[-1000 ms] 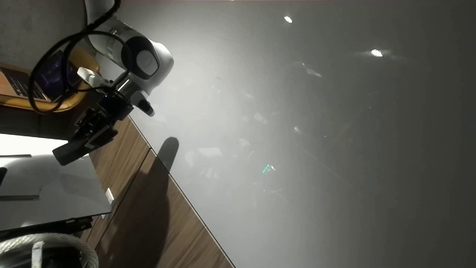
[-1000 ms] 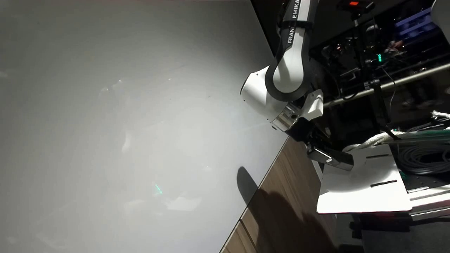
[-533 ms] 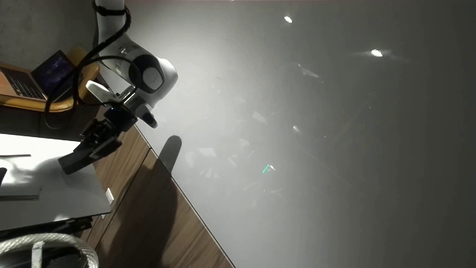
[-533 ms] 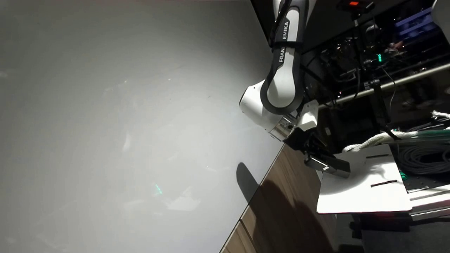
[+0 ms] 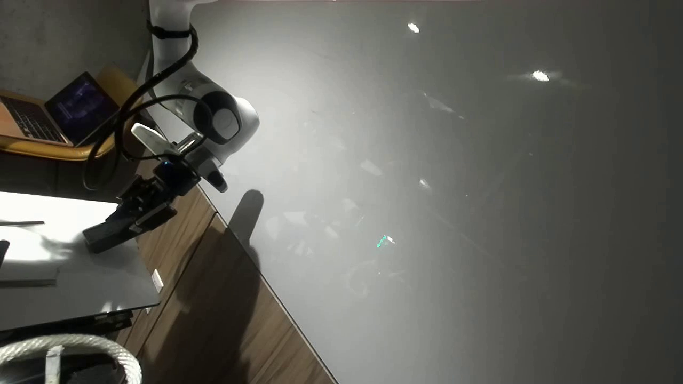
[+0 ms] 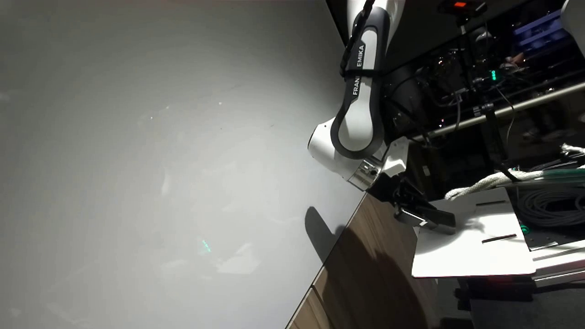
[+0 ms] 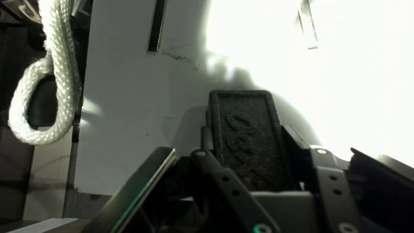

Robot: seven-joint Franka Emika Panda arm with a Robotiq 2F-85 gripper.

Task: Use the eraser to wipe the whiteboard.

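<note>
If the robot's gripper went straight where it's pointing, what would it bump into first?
Probably the white tabletop, with the held eraser touching first; how close it is, I can't tell.

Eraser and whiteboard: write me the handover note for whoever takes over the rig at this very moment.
Jaws: shut on the dark rectangular eraser.
Eraser: over the small white tabletop; whether it touches, the views don't settle.
Whiteboard: in both exterior views, apart from the eraser; whether it bears writing is hard to tell.
Done: eraser gripped. Whether any wiping has been done cannot be told.
Left: probably carry the eraser to the whiteboard and wipe.
</note>
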